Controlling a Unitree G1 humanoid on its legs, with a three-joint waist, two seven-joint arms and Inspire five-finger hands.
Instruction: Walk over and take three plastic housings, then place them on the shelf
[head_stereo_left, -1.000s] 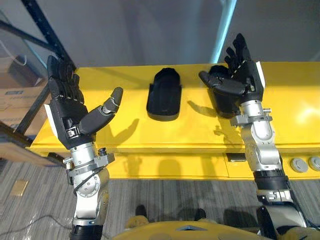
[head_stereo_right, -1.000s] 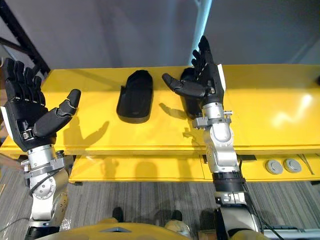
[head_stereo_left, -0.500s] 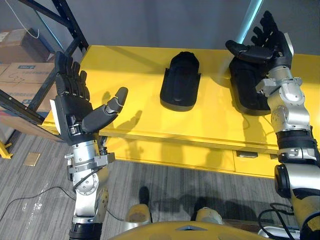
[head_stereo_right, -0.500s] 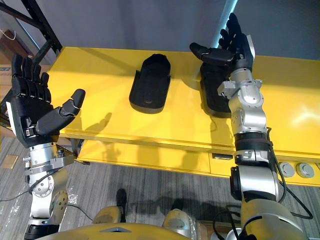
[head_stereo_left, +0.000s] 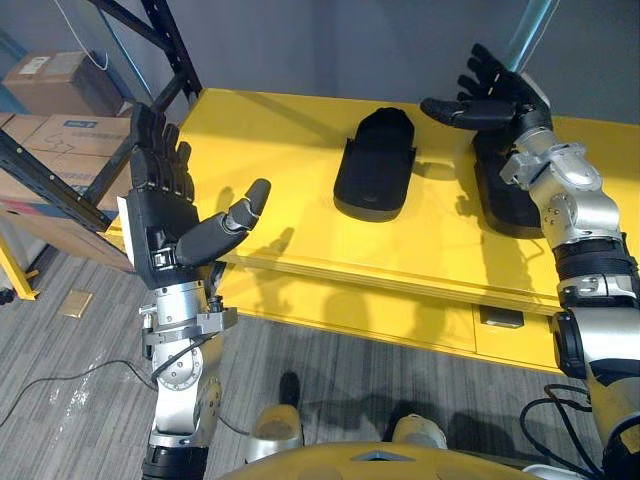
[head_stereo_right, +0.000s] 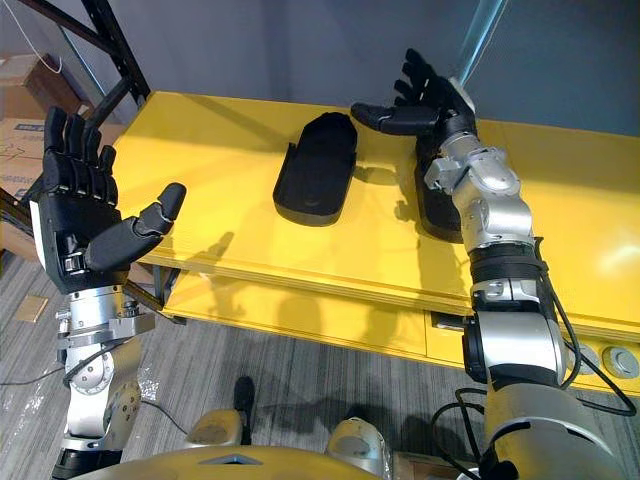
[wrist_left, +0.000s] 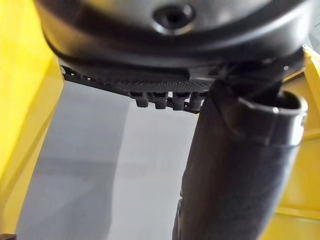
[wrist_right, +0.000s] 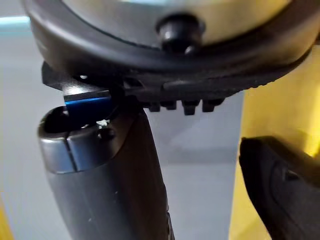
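In the left eye view the left hand (head_stereo_left: 165, 225) stood raised at 10 o'clock, fingers straight and spread, holding nothing. One plastic housing (head_stereo_left: 375, 175) lay on the yellow table (head_stereo_left: 280, 190) at 1 o'clock, and a second housing (head_stereo_left: 505, 200) lay at its 3 o'clock, with the right hand (head_stereo_left: 495, 100) spread open over that one's far end. The left wrist view showed the left thumb (wrist_left: 235, 165) clear of the palm, and the right wrist view showed the right thumb (wrist_right: 105, 175) likewise free beside a housing's edge.
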